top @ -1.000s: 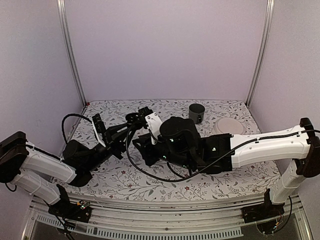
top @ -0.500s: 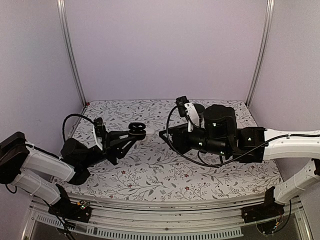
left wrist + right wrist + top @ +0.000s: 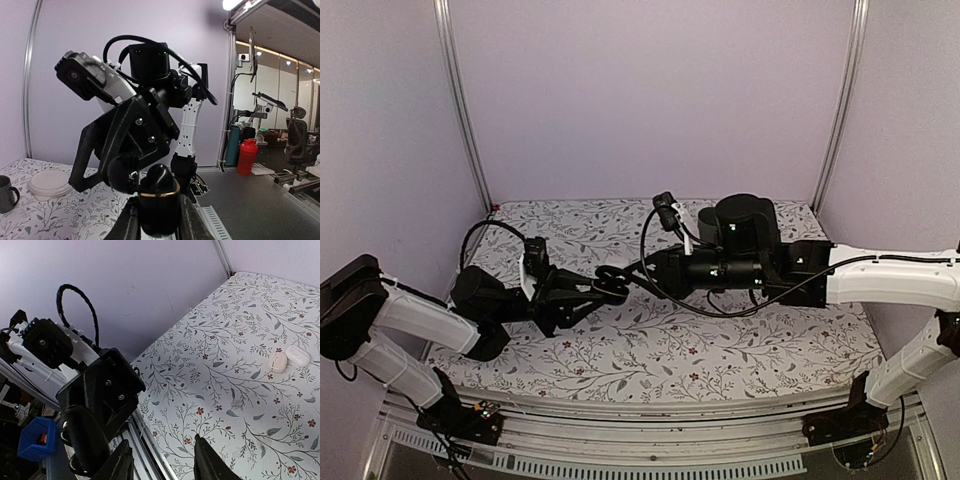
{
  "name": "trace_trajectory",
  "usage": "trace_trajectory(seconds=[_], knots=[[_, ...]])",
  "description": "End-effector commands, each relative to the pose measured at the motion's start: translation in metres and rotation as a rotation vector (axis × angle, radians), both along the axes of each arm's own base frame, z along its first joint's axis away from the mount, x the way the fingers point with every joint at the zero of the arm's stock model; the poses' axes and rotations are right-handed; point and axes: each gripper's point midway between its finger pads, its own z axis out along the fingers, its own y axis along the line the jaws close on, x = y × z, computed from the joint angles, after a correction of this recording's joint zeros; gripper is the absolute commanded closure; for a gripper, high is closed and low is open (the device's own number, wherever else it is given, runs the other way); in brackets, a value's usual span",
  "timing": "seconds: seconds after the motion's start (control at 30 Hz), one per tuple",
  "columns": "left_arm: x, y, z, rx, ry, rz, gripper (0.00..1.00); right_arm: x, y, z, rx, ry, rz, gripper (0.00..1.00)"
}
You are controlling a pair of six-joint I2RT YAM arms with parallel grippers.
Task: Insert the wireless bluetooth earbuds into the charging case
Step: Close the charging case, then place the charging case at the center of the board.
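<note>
Left gripper clamps a glossy round black case — right gripper part-open, empty.

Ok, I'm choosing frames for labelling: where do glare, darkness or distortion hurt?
Top view: soft, even light, yet the black case merges with the dark left gripper. Left wrist: lamp glare top right, wide-angle bowing of the frame rail. Right wrist: tablecloth crisp, left gripper underexposed.

Crowding over the bench
Left hand, gripping a case, is blocking the right hand head-on; near strip is lying open.
</note>
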Motion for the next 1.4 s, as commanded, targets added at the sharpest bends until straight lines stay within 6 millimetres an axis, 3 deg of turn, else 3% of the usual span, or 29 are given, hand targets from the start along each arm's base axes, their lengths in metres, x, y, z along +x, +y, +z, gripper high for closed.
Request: trace_trajectory(seconds=[0.0,0.2,0.3,0.4,0.53,0.67,0.9,1.0,1.07,1.17,1.27,1.3,1.33,1.37], knots=[[-0.007,0.02,0.044,-0.196,-0.114,0.013,1.0,-0.026,0.009,0.034,0.106,-0.056,0.13,0.57],[0.017,0.012,0.034,-0.16,0.02,0.06,1.0,-0.044,0.001,0.042,0.154,-0.103,0.171,0.56],[0.029,0.012,0.031,-0.162,0.081,0.105,1.0,-0.031,-0.005,0.028,0.094,-0.086,0.091,0.56],[0.056,0.003,0.014,-0.089,0.217,0.168,1.0,-0.008,-0.02,0.006,0.008,-0.044,-0.048,0.56],[0.096,-0.019,-0.043,0.14,0.446,0.28,1.0,0.022,-0.055,-0.024,-0.036,0.052,-0.215,0.53],[0.122,-0.026,-0.104,0.309,0.633,0.386,0.95,0.038,-0.083,-0.054,-0.067,0.145,-0.318,0.52],[0.149,-0.049,-0.193,0.505,0.922,0.348,0.91,0.038,-0.098,-0.082,-0.092,0.213,-0.358,0.52],[0.159,-0.061,-0.21,0.529,0.971,0.319,0.89,0.037,-0.101,-0.086,-0.094,0.222,-0.362,0.52],[0.165,-0.064,-0.228,0.566,0.996,0.328,0.81,0.035,-0.104,-0.089,-0.097,0.227,-0.367,0.52],[0.174,-0.066,-0.233,0.59,0.999,0.345,0.71,0.033,-0.109,-0.093,-0.099,0.235,-0.379,0.52],[0.177,-0.06,-0.231,0.598,0.987,0.382,0.47,0.032,-0.115,-0.094,-0.099,0.239,-0.396,0.5],[0.178,-0.057,-0.23,0.6,0.983,0.393,0.22,0.032,-0.117,-0.095,-0.099,0.239,-0.402,0.48],[0.178,-0.054,-0.227,0.596,0.978,0.403,0.07,0.032,-0.119,-0.096,-0.1,0.238,-0.408,0.46],[0.178,-0.051,-0.217,0.578,0.961,0.411,0.04,0.033,-0.121,-0.095,-0.102,0.235,-0.419,0.43]])
